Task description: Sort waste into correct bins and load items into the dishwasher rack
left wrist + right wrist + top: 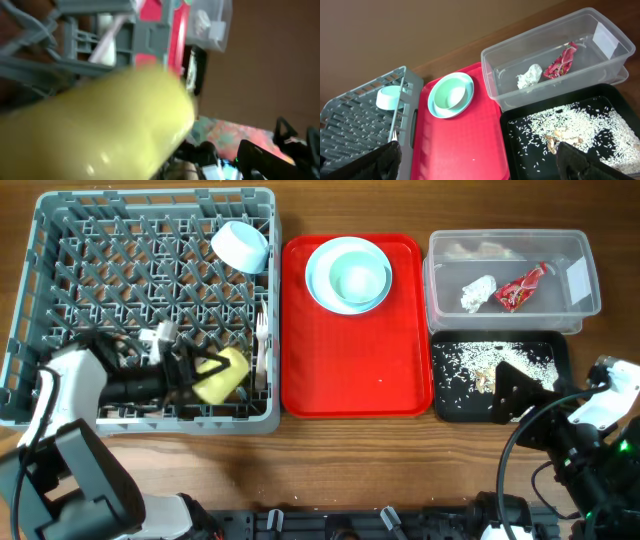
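We judge the step in hand to be loading the cup (222, 376) into the rack (40, 240): it lies tilted on its side among the pegs near the rack's front right corner, right at the tips of the left fingers (190, 366). The left wrist view shows the cup only as a yellow blur, so we cannot tell whether those fingers are pinching it or have let go. The right fingers (580, 162) are spread wide and empty, hovering over the black tray (450, 395) where the rice (465, 360) lies. The napkin (478, 293) and wrapper (522, 288) sit in the clear tub (510, 235), so the waste looks sorted. Next, we think, the left arm must draw clear without tipping the cup, then fetch the plate (318, 285) and the bowl (358, 278) on it from the red tray (350, 370).
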